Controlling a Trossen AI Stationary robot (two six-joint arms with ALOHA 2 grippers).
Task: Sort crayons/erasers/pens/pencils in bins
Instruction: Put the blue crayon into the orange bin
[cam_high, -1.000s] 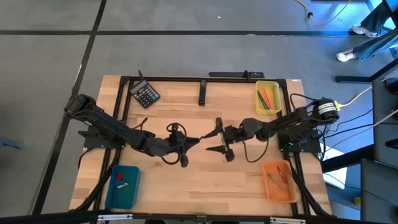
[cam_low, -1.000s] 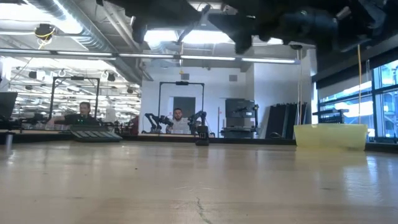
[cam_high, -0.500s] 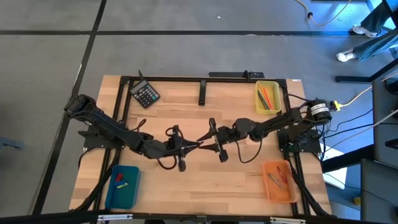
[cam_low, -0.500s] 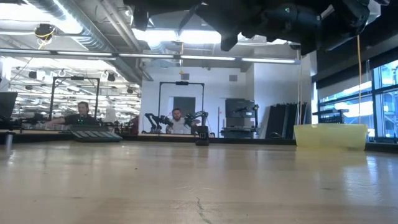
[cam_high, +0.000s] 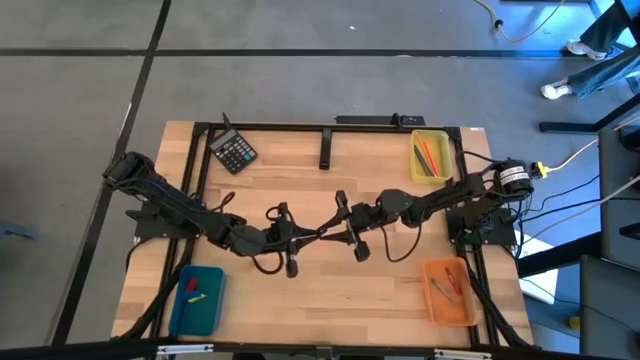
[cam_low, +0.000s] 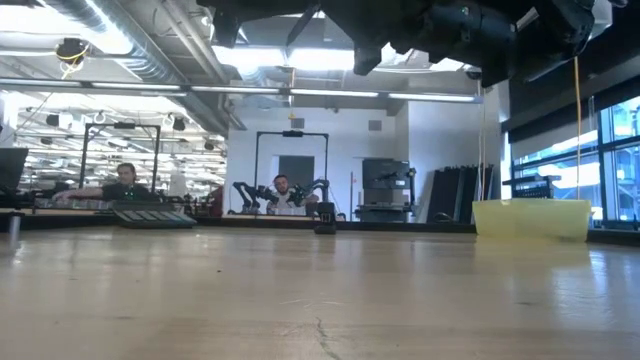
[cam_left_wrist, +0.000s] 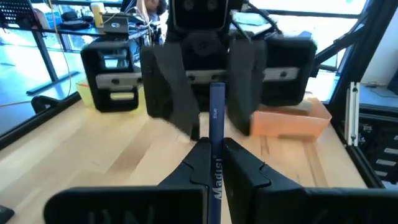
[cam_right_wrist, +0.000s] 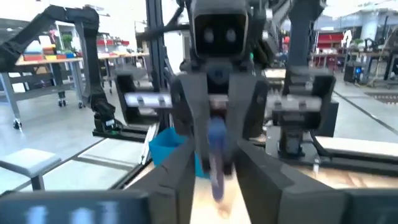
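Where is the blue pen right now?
The blue pen is mid-table above the wood, clamped in the left gripper, its far end between the fingers of the right gripper.

Mid-worktop (cam_high: 330, 290) blocked above the surface: left tool (cam_high: 318, 232) and right tool (cam_high: 338, 222) meet tip to tip there, with a blue pen (cam_left_wrist: 216, 134) bridging the gap. Both arms span the middle band from left and right edges. Far left: black calculator (cam_high: 234, 152). Far centre: dark upright bracket (cam_high: 325, 148). Far right: yellow bin (cam_high: 431, 158). Near right: orange bin (cam_high: 447, 291). Near left: teal-blue bin (cam_high: 197, 299). Open bare wood between the near bins, and between calculator and yellow bin either side of the bracket. Low view: surface clear under the raised arms.
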